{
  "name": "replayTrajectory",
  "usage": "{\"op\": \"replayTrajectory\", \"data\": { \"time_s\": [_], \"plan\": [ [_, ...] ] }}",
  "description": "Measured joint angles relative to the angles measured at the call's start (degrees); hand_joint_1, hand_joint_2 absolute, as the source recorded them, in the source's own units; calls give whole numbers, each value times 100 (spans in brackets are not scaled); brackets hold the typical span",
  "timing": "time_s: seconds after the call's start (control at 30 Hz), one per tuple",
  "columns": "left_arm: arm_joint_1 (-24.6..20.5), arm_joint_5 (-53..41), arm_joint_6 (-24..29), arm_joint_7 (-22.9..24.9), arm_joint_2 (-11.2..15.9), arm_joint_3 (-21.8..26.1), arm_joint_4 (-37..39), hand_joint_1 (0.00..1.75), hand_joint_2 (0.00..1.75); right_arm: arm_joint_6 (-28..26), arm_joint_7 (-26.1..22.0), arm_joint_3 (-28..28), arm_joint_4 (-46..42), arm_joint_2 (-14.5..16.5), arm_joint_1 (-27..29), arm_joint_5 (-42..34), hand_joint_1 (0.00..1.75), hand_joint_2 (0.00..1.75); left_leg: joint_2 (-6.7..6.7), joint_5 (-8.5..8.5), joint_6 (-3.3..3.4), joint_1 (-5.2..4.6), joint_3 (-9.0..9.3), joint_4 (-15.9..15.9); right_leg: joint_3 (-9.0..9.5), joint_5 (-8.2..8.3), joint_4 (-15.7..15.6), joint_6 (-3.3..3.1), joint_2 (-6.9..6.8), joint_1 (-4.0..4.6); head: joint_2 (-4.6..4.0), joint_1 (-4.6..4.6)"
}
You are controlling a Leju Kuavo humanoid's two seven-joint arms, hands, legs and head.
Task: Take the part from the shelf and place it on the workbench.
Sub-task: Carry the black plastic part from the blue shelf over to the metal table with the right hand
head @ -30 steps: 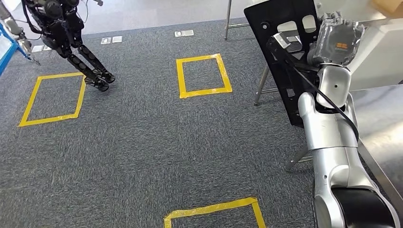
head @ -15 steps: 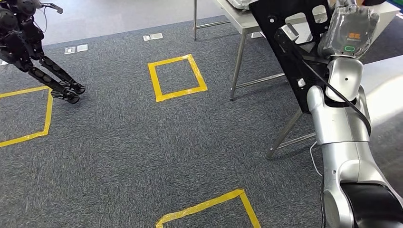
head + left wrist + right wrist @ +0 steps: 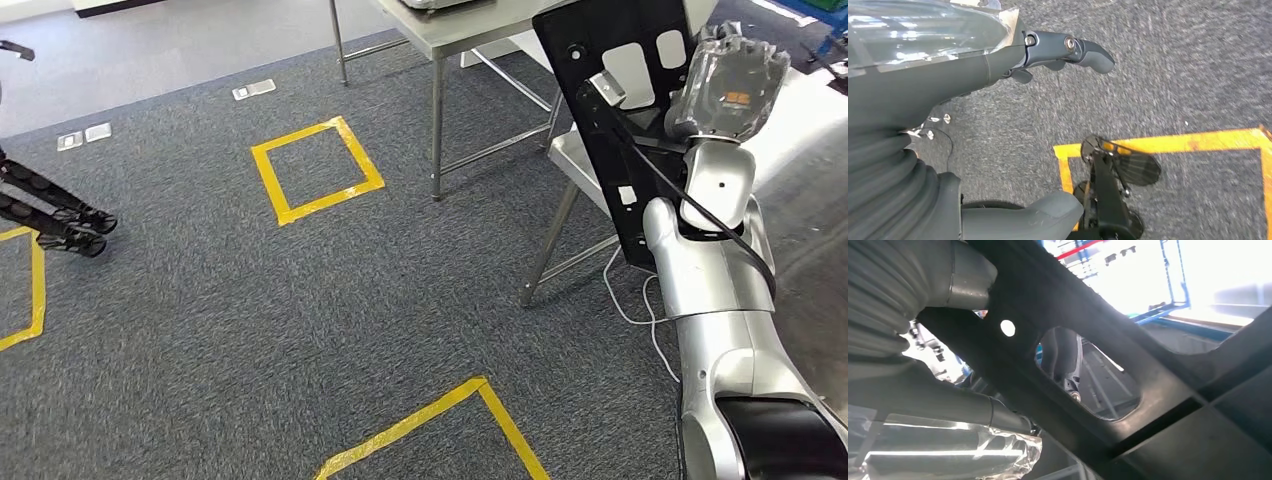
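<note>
The right hand [image 3: 728, 92], wrapped in clear plastic, is raised at the upper right of the head view with the silver right arm [image 3: 712, 300] below it. It grips a flat black panel [image 3: 610, 130] with cut-out openings, held upright and slightly tilted in the air. The right wrist view adds what the head view lacks: the thumb lies on one face of the panel [image 3: 1148, 370], and a dark finger [image 3: 1068, 360] shows through an oval opening on the far side, so the panel is clamped between them.

The left wrist view shows the left hand [image 3: 1013, 65] hanging over grey carpet [image 3: 1173, 65], fingers [image 3: 1083, 50] stretched out and apart from the thumb, holding nothing. Below it yellow floor tape [image 3: 1168, 142] runs under a dark part.

Beyond the panel in the head view stands a metal table [image 3: 470, 30] on thin legs at top centre, partly hidden by the panel. A white cable [image 3: 625, 300] lies on the carpet beside the arm. A yellow tape square [image 3: 315, 170] lies left of the table, and the black legs of another robot [image 3: 50, 210] stand at the left edge.
</note>
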Motion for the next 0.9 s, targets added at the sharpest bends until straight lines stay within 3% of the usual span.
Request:
{"op": "replayTrajectory", "data": {
  "time_s": [0.07,0.1,0.17,0.2,0.23,0.3,0.37,0.47,0.53,0.6,0.67,0.7,0.73,0.8,0.83,0.9],
  "plan": [
    [9,-8,8,13,1,10,-4,0,175,-27,18,1,19,10,-5,1,175,175,-321,-375,-62,47,-250,592,-21,28,-5,-70,93,-14,0,-11],
    [18,-19,13,19,2,22,-4,0,175,-48,31,3,35,18,-2,1,175,175,-415,-577,-80,61,-425,989,-36,40,-4,-100,142,-5,0,-13],
    [31,-52,18,25,3,51,-4,0,175,-88,58,10,80,26,2,2,175,175,-462,-736,-97,74,-647,1482,-65,64,2,-110,262,10,0,-14],
    [32,-75,24,17,3,64,-4,0,175,-103,73,13,103,26,3,2,175,175,-471,-655,-97,87,-615,1432,-74,75,7,-104,326,11,0,-12],
    [32,-98,35,-4,3,75,-5,0,175,-114,91,15,122,21,2,2,175,175,-492,-488,-95,107,-477,1178,-80,83,14,-90,389,9,0,-12],
    [31,-144,63,-80,3,95,-8,0,175,-132,130,20,148,5,-3,2,175,175,-673,-153,-109,155,-67,412,-98,104,36,-53,505,9,0,-11],
    [32,-178,88,-166,3,106,-9,0,175,-165,140,29,166,-19,-17,2,175,175,-807,-30,-100,159,131,-5,-137,141,51,8,604,27,0,-4],
    [28,-186,120,-267,2,159,-20,0,175,-242,82,47,235,-67,-40,2,175,175,-661,45,26,82,113,-64,-218,227,8,147,727,27,0,-5],
    [19,-197,141,-356,1,212,-39,0,175,-307,72,70,343,-89,-109,2,175,175,-533,124,143,65,94,-127,-369,112,203,161,536,36,0,20],
    [25,-245,180,-505,3,243,-55,0,175,-404,92,126,517,-76,-243,2,175,175,-397,169,213,41,53,-151,-674,-224,865,115,224,52,0,64],
    [35,-312,282,-755,2,254,-60,0,175,-508,113,181,693,-59,-332,2,175,175,-254,184,235,12,18,-149,-948,-511,1606,113,118,57,0,85],
    [37,-342,363,-919,-4,258,-60,0,175,-549,111,196,769,-57,-358,2,175,175,-186,187,239,0,9,-148,-955,-552,1736,134,108,61,0,86],
    [37,-372,462,-1112,-13,267,-62,0,175,-586,94,209,855,-56,-395,2,175,175,-122,189,242,-11,5,-147,-837,-515,1620,165,94,65,0,90],
    [31,-420,616,-1446,-37,290,-73,0,175,-637,45,233,992,-56,-528,2,175,175,3,189,240,-33,6,-145,-339,-312,825,204,-61,78,0,90],
    [27,-444,658,-1569,-48,307,-81,0,175,-668,26,245,1044,-55,-619,2,175,175,64,186,231,-54,6,-142,-101,-217,423,189,-181,110,0,87],
    [20,-486,678,-1732,-62,337,-94,0,175,-728,15,267,1126,-54,-793,1,175,175,175,182,202,-87,9,-137,113,-126,11,103,-307,168,0,79]
  ]
}}
